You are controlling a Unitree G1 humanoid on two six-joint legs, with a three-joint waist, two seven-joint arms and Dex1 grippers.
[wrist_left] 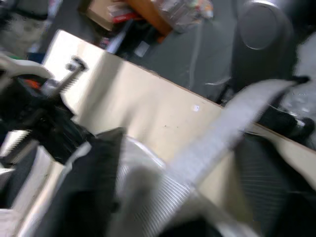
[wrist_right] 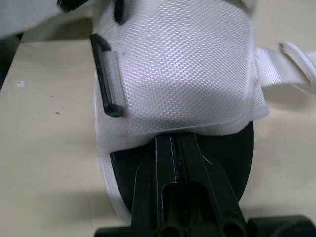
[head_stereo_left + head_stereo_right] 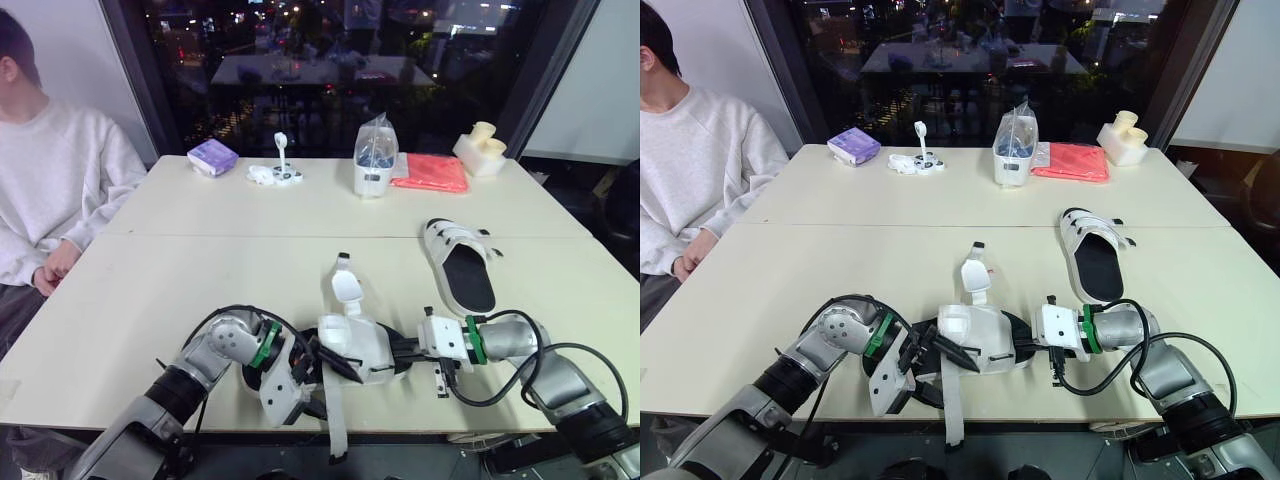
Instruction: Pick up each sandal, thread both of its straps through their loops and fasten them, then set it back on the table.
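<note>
Two loose straps are the weak point. Well to the left of the white sandal with a black footbed (image 3: 462, 268) that lies flat on the pale surface (image 3: 200, 270), and nearer the robot than it, the left gripper (image 3: 340, 368) reaches toward the other white woven sandal (image 3: 360, 345). That gripper is open. One long white strap (image 3: 335, 425) hangs down past the surface's edge beside it, and if it is not firmly pinched it could slide away or go into the black plastic loop (image 2: 105, 74) twisted. The held sandal sits down and left of the flat sandal, between the two arms, with its second short strap (image 3: 346, 288) standing up loose. That strap could flop across the loop and block the threading. Closer to the flat sandal, just by its heel, the right gripper (image 2: 174, 140) has its two black fingers pressed together and pushed in under the woven upper, over the footbed. Such a narrow hold could let the sandal swivel or slip off when the left arm pulls, and it might drop over the edge. The right forearm also passes near the flat sandal's heel, so a wide swing could knock it.
</note>
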